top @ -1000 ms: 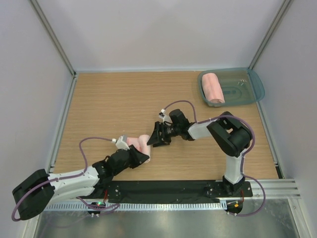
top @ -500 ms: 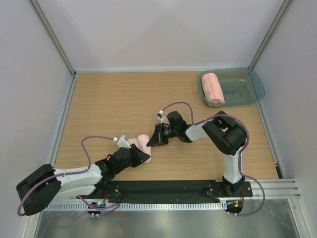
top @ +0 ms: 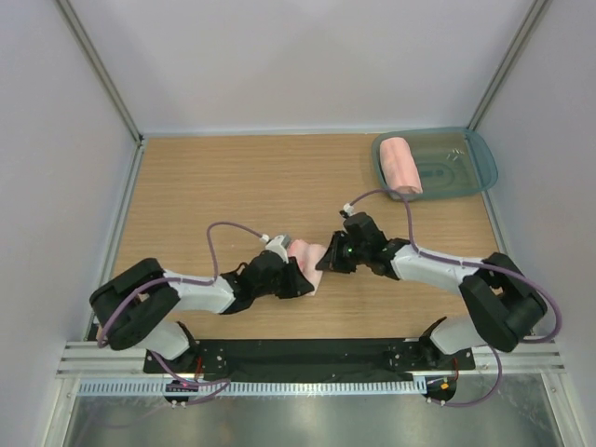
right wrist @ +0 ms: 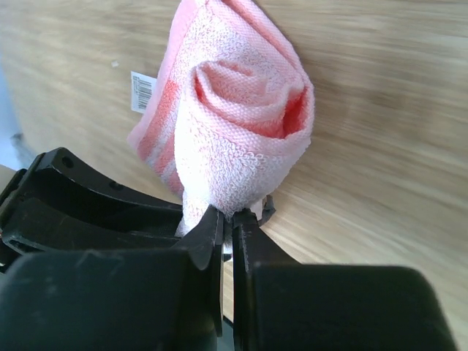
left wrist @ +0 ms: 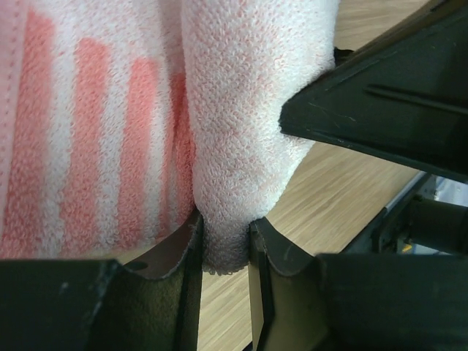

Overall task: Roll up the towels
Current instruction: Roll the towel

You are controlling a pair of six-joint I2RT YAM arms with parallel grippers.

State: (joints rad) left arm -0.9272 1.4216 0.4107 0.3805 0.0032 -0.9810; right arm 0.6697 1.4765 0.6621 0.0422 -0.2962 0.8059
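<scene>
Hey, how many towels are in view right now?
2. A rolled plain towel lies in the tray at the far right corner. A striped towel is mid-table, pinched by the left gripper and the right gripper. No others show.

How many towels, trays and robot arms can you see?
Towels: 2 (striped towel between the arms, plain towel rolled in the tray)
Trays: 1 (tray)
Robot arms: 2 (left arm, right arm)
Total: 5
</scene>
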